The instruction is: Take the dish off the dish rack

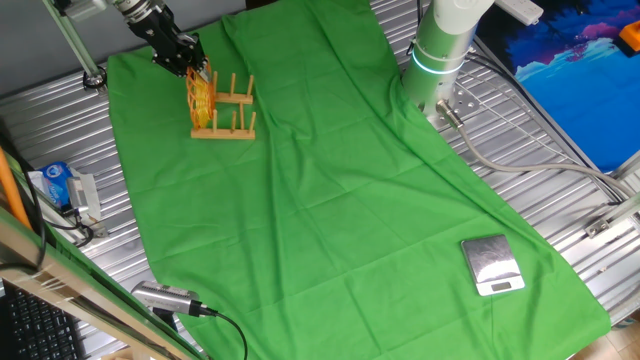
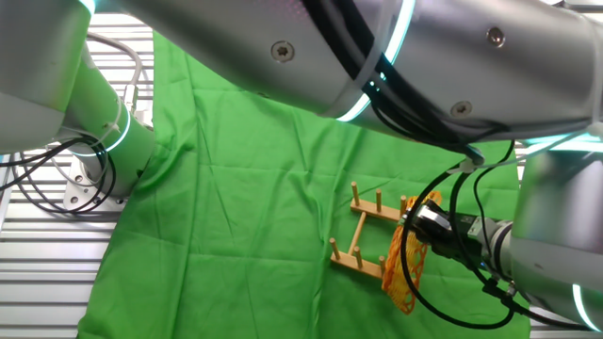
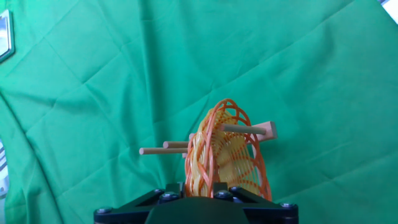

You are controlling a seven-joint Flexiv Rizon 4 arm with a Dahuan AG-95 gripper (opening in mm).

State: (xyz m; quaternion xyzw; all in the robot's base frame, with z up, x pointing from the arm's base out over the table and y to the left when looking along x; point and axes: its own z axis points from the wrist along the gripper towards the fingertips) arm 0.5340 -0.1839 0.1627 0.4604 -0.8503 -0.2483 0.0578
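The dish (image 1: 201, 95) is an orange-yellow woven plate standing on edge between the pegs at the left end of the dish rack (image 1: 228, 120), a small wooden one at the far left of the green cloth. My gripper (image 1: 188, 66) comes down onto the dish's top rim. In the hand view the woven dish (image 3: 227, 155) rises from between the two black fingers of the gripper (image 3: 198, 185), which are shut on its rim. Rack pegs (image 3: 249, 129) cross beside the dish. In the other fixed view the gripper (image 2: 421, 226) sits on the dish (image 2: 405, 268), at the rack's (image 2: 363, 235) right end.
A green cloth (image 1: 330, 200) covers the table. A small silver scale (image 1: 492, 265) lies near its front right corner. The arm's base (image 1: 440, 50) stands at the back right. A blue-white box (image 1: 55, 185) and a camera (image 1: 165, 298) sit off the cloth's left edge.
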